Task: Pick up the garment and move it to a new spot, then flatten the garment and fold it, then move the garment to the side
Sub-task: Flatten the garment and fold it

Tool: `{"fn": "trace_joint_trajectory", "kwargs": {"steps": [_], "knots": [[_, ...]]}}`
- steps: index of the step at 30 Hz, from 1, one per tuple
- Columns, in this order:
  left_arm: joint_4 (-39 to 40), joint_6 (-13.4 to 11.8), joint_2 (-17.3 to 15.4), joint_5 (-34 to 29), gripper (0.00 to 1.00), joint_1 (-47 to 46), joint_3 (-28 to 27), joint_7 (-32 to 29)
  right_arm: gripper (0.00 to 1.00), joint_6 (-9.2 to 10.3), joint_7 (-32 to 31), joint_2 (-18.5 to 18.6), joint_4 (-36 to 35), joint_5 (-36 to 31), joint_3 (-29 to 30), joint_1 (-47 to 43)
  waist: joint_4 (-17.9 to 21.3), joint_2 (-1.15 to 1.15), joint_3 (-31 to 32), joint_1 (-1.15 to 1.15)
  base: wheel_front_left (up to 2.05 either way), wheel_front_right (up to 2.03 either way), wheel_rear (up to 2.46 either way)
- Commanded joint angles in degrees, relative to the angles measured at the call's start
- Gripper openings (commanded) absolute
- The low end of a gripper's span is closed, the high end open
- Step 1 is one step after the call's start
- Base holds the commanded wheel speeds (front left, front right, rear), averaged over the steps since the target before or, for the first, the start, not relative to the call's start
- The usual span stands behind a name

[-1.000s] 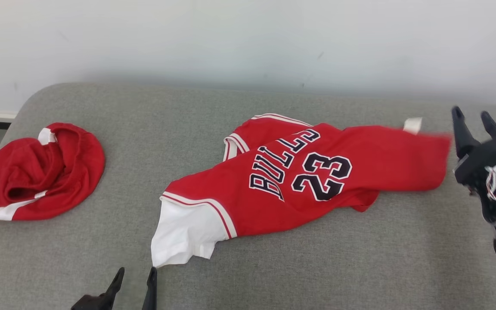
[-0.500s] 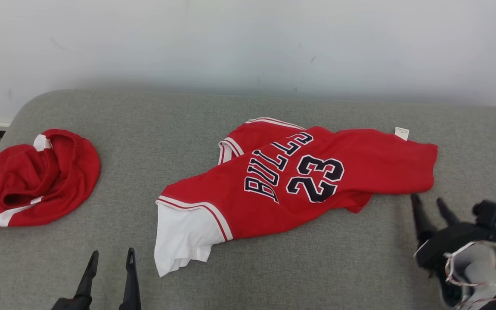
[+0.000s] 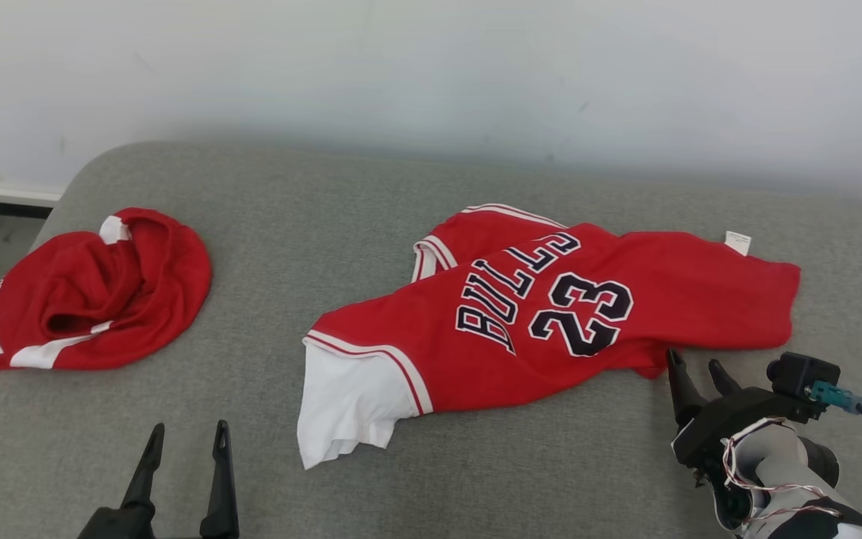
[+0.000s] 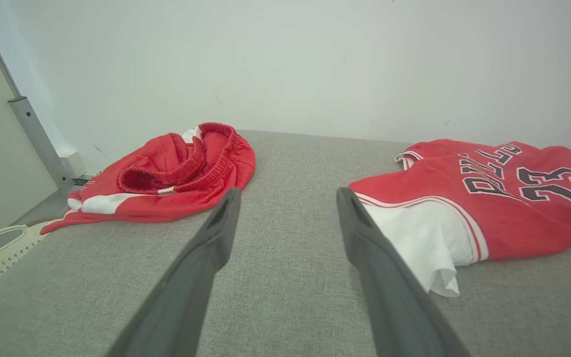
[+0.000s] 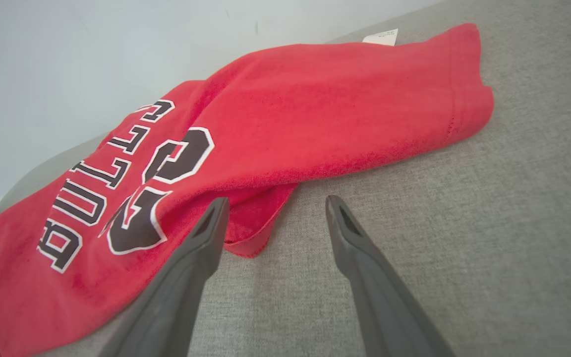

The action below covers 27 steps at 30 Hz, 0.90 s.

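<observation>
- The red Bulls jersey (image 3: 551,314) lies rumpled in the middle of the grey upholstered cushion (image 3: 401,209).
- The left gripper (image 3: 188,427) and right gripper (image 3: 694,359) hold nothing, fingers spread.
- To flatten it, pinch the tucked hem and the white sleeve (image 3: 349,397), then draw them apart gently.
- The cloth is a limp, soft knit, and the coarse weave under it may drag.

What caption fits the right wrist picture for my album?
Open right gripper near the edge of a red Bulls 23 jersey on a grey cushion.
</observation>
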State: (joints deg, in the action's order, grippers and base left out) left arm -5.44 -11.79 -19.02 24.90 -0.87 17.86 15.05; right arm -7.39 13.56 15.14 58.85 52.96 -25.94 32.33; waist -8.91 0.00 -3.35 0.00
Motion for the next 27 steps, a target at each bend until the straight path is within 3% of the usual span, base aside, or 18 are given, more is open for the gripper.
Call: {"fn": "trace_joint_trajectory", "kwargs": {"steps": [1, 5, 6, 7, 8, 9, 13, 17, 27], "knots": [[-0.4, 0.3, 0.4, -0.4, 1.0, -0.8, 0.0, 0.3, 1.0, -0.21, -0.4, -0.7, 2.0, 0.4, 0.2, 1.5, -1.8, 0.0, -0.7, 0.0, 0.0, 0.0, 0.0], [-0.8, 0.8, 1.0, -0.8, 1.0, -1.6, 0.1, 0.3, 1.0, -0.21, -0.5, -0.7, 6.4, -1.9, -1.2, 2.9, -3.3, 0.0, -0.9, 0.0, 0.0, 0.0, 0.0], [-1.0, 1.1, 1.2, -0.9, 1.0, -1.8, 0.3, 0.3, 0.97, -0.21, -0.8, -0.7, 8.6, -2.9, -1.8, 3.2, -3.8, 0.0, -1.0, 0.0, 0.0, 0.0, 0.0], [-1.2, 1.1, 1.4, -1.0, 1.0, -1.9, 0.3, 0.3, 0.85, -0.21, -0.8, -0.8, 10.2, -3.7, -2.3, 3.7, -4.2, 0.0, -1.0, 0.0, 0.0, 0.0, 0.0], [-1.4, 1.2, 1.5, -1.1, 1.0, -1.8, 0.3, 0.3, 0.32, -0.21, -0.7, -1.2, 11.0, -3.9, -2.3, 4.2, -4.5, 0.0, -0.9, 0.0, 0.0, 0.0, 0.0], [-1.6, 1.3, 1.5, -1.2, 1.0, -1.7, 0.2, 0.3, 0.0, -0.21, -0.6, -1.8, 11.6, -3.6, -2.0, 4.3, -4.6, 0.0, -0.9, 0.0, 0.0, 0.0, 0.0], [-1.8, 0.9, 1.6, -1.2, 1.0, -0.5, -0.9, 0.3, 0.0, -0.2, 0.8, -1.7, 9.9, -3.1, -1.6, 4.4, -3.6, 0.0, -0.1, 0.0, 0.0, 0.0, 0.0], [-2.1, 1.4, 1.9, -1.1, 1.0, 0.3, -1.7, 0.3, 0.0, -0.21, 1.5, -0.3, 3.7, -3.1, -2.2, 2.7, -1.6, 0.0, 1.4, 0.0, 0.0, 0.0, 0.0], [-2.7, 2.0, 2.9, -1.2, 1.0, 2.8, -3.0, 0.3, 0.0, -0.21, 0.4, 10.0, -19.3, -0.1, -2.1, -7.1, 4.0, 0.0, 4.0, 0.0, 0.0, 0.0, 0.0]]}}
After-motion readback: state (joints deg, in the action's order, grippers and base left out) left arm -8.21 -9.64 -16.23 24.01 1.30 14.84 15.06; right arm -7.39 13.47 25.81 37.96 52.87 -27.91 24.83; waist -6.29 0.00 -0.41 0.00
